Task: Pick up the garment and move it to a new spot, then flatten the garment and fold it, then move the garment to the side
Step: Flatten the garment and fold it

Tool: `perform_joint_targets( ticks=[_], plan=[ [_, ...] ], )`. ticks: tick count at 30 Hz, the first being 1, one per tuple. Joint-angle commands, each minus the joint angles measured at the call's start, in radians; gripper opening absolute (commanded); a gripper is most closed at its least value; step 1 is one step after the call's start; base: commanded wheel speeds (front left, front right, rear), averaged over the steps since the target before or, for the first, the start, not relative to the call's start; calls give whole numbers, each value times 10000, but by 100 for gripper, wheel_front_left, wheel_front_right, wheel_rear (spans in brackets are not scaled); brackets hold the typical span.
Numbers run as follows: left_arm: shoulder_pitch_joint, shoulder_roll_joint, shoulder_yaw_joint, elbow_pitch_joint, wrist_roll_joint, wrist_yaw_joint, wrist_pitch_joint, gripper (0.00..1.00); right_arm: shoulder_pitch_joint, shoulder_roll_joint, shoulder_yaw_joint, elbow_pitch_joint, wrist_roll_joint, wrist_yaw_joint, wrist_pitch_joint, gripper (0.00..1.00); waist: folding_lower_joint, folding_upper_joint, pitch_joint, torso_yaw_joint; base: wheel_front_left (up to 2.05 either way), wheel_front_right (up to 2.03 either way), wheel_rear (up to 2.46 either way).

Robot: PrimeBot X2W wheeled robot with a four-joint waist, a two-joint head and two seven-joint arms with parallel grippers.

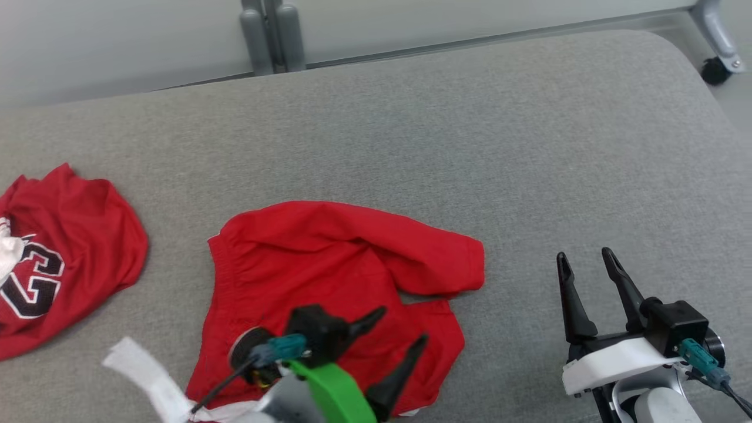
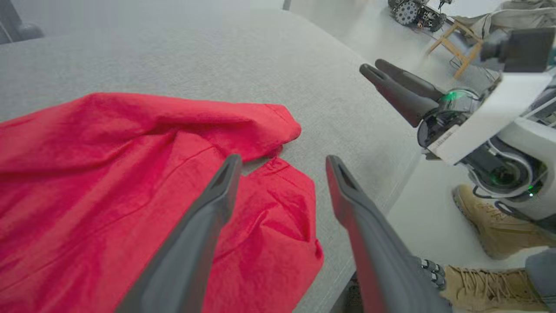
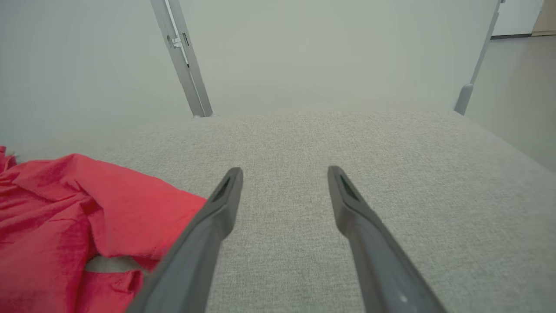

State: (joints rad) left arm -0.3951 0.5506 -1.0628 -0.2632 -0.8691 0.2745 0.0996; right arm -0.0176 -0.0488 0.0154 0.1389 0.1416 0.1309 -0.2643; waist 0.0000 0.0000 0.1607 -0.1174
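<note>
A pair of plain red shorts lies crumpled on the grey cushion, one leg folded over toward the right; the same cloth spreads under my left fingers and the shorts' right edge reaches the lower left of the right wrist view. My left gripper hovers open over the shorts' lower right part, fingers pointing right, holding nothing. My right gripper stands open over bare cushion to the right of the shorts, apart from them. In the left wrist view the right gripper appears at the upper right.
A red jersey with number 23 lies at the cushion's left edge. A white fabric strip is attached to my left arm. The grey cushion extends back and right. A person's tan boots stand on the floor beside the cushion's edge.
</note>
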Motion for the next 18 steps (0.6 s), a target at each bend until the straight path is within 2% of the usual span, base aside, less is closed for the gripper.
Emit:
perform_joint_targets(
  ticks=[1,6,13,17,18],
  plan=[
    [-351,-334,-286,469,43,-242,309,100,-69,-29,48,48,134,-3,-2,100,0,0,248,-661,0,0,0],
    [-978,-1344,-894,2409,-88,-669,1241,100,-237,-43,212,137,382,-5,-2,100,0,0,435,-1626,0,0,0],
    [-1086,-1718,-1242,4014,-260,-1086,1582,100,96,-20,-11,209,466,-3,-2,100,0,0,584,-2124,0,0,0],
    [-1244,-1762,-1420,4829,74,-980,1617,100,19,-20,-19,207,507,-3,-2,100,0,0,614,-2221,0,0,0],
    [-1249,-1765,-1486,5097,166,-1008,1655,73,-34,-23,-23,197,498,-3,-2,100,0,0,607,-2238,0,0,0]
  ],
)
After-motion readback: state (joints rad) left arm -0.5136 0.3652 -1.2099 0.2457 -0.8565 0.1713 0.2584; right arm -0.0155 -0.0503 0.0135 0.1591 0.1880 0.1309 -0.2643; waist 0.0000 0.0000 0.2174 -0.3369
